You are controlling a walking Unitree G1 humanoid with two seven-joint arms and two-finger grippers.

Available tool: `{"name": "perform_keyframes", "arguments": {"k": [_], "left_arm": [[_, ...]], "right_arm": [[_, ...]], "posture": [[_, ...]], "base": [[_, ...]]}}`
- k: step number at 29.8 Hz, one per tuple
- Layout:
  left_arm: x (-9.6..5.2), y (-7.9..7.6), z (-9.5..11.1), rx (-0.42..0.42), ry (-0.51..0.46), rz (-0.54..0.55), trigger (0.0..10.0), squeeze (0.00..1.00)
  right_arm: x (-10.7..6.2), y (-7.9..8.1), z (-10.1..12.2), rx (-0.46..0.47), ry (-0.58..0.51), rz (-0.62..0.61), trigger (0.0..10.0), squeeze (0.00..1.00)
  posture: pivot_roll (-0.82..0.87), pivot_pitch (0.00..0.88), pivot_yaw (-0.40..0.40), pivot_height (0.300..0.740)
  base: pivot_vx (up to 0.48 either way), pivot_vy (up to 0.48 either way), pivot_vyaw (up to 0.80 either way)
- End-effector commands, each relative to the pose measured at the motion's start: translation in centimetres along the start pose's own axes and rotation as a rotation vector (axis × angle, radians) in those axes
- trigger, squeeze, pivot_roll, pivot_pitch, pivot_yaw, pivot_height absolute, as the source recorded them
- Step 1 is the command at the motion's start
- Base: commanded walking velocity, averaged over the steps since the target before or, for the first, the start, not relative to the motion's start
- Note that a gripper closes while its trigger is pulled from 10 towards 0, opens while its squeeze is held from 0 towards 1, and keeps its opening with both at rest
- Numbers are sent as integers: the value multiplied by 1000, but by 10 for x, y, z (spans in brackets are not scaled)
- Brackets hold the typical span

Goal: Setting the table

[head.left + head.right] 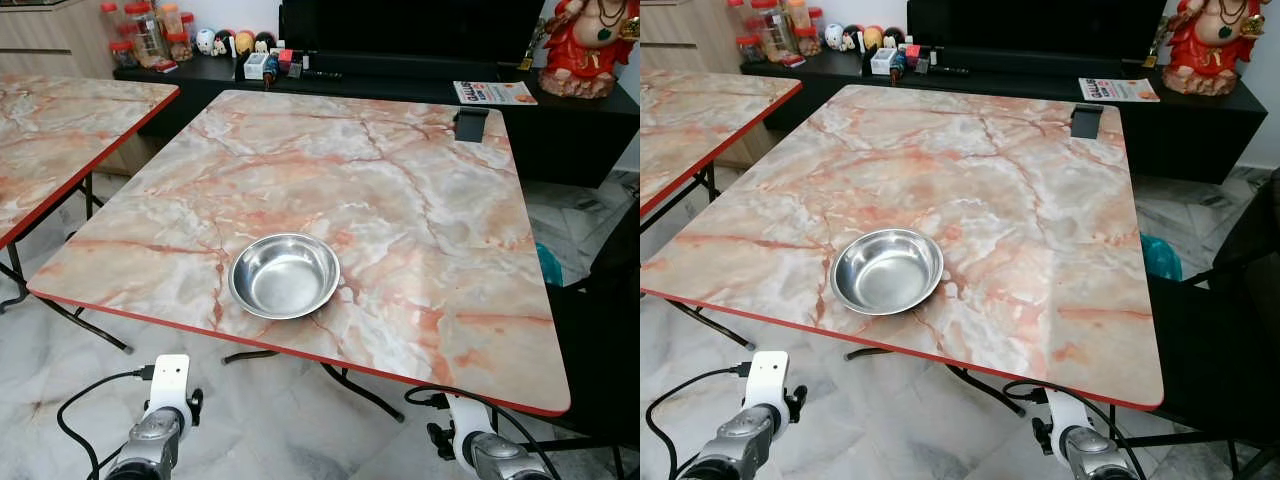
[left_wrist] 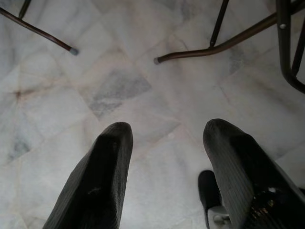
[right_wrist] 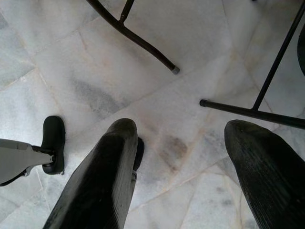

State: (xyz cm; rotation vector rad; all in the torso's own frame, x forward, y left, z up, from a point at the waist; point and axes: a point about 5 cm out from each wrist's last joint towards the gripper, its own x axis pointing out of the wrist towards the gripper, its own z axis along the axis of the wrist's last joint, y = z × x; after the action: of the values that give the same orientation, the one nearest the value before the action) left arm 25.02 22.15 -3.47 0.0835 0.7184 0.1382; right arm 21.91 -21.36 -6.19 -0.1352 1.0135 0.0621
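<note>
- Here, a steel bowl [image 1: 284, 275] sits empty near the marble table's [image 1: 400, 200] front edge.
- Left tool [image 2: 164, 138] hangs over the floor [image 2: 119, 90], fingers apart.
- Right tool [image 3: 178, 138] likewise, fingers apart.

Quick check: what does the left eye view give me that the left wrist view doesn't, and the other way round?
The left eye view has the marble-pattern table with a steel bowl near its front edge, empty inside, a black holder at the far edge, and a second table on the robot's left. The left wrist view has the left gripper from above, fingers apart, nothing between them, pointing down at the floor. Both share the marble floor tiles and the dark table legs.
</note>
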Motion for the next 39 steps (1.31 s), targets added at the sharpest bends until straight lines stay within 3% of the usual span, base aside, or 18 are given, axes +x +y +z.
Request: {"name": "perform_keyframes", "arguments": {"k": [1, 7, 20, 25, 39], "left_arm": [[0, -5, -4, -1, 11, -20, 10000, 0], [-3, -15, -16, 10, 34, -54, 10000, 0], [-3, -23, -16, 0, 0, -65, 10000, 0], [-5, -29, -26, 39, 54, -84, 10000, 0], [-9, -17, -42, 33, 117, -69, 10000, 0]], "right_arm": [[0, -1, 3, 4, -11, -2, 10000, 0], [0, -1, 3, 3, -11, -1, 10000, 0], [0, -1, 4, 24, -26, 2, 10000, 0], [0, 0, 4, 25, -30, 2, 10000, 0], [0, 0, 3, 40, -34, -3, 10000, 0]], "posture": [[2, 19, 16, 740], [1, 20, 12, 740], [-4, 18, 13, 740], [-11, 13, 20, 740], [-18, 0, 29, 740]], "base": [[0, 0, 0], [0, 0, 0], [0, 0, 0], [0, 0, 0], [0, 19, 0]]}}
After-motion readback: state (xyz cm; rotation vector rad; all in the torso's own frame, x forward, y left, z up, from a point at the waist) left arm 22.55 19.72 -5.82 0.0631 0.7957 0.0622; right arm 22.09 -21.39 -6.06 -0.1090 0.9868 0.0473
